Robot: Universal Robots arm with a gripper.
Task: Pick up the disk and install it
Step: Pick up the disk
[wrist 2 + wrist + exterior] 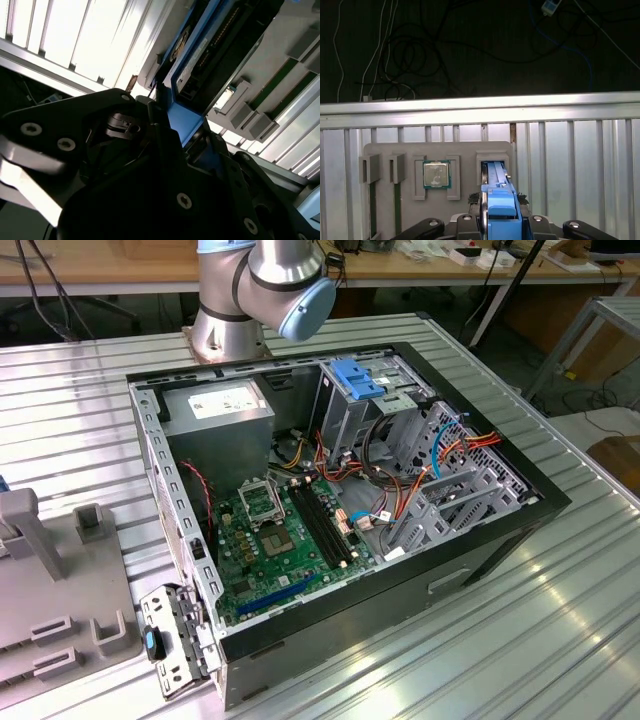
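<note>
A: At the black metal gripper (501,201), closed or spread?

B: Closed, going by both wrist views. Pinching the flat dark-metal disk (495,172) by the bright blue plastic rail along its edge, pressing on that rail from both sides.

A: Sitting where?

B: On edge in a narrow slot of the pale grey moulded fixture tray (465,150), not yet lifted clear. Just beside that slot, a square green-bordered processor chip (436,174) in its own pocket; beyond that, two green memory strips (372,205) in theirs. Underneath, the ribbed aluminium table (570,160).

A: Worst case from here?

B: Probably a skewed pull: scraping the rail against the slot wall, jamming there, or dragging the tray up as well. Also, judging by a narrow hold on springy plastic rather than on the metal body, a slip or a swing in the grip, then a drop onto the tray near the chip.

A: Farther out?

B: In the exterior view, the open black computer case (420,590), well apart from the tray at the exterior view's left. Crowded inside: orange and red cables (470,440) looping near the grey metal drive cage (340,420), with a blue plastic bracket (355,378) fixed on top. Enough to snag a tilted drive, or to stop its rails from going in square.
</note>
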